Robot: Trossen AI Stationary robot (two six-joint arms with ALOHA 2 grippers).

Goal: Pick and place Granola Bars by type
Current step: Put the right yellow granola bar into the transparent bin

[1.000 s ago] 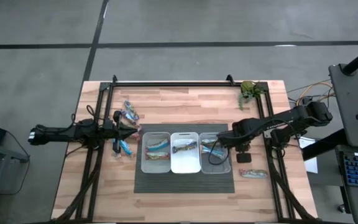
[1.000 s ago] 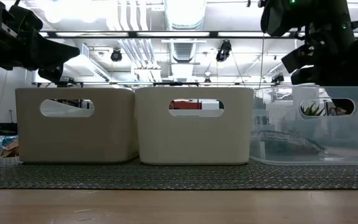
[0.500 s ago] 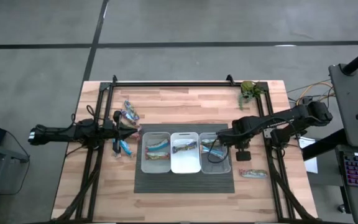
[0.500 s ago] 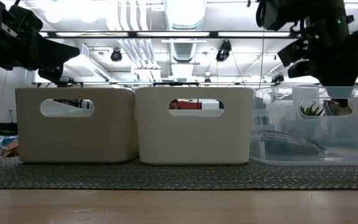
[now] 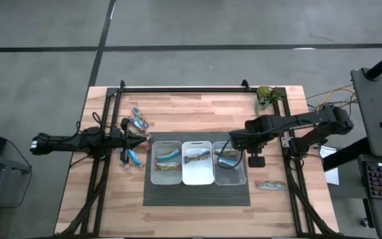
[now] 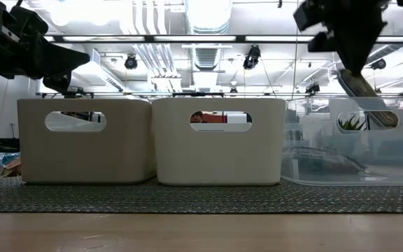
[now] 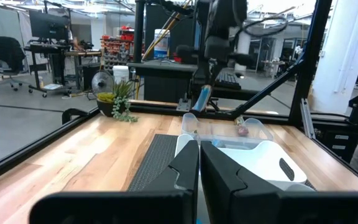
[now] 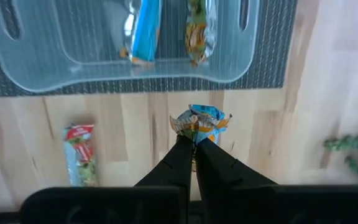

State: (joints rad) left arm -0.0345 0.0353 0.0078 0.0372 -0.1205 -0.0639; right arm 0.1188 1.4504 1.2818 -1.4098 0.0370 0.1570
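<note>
One blue granola bar (image 8: 199, 122) hangs pinched in the right claw (image 8: 191, 151) beside the clear bin (image 8: 135, 68).

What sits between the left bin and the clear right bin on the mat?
The middle white bin, with a bar lying inside it. The high view shows this from above, and the low view shows the three bins side by side.
</note>
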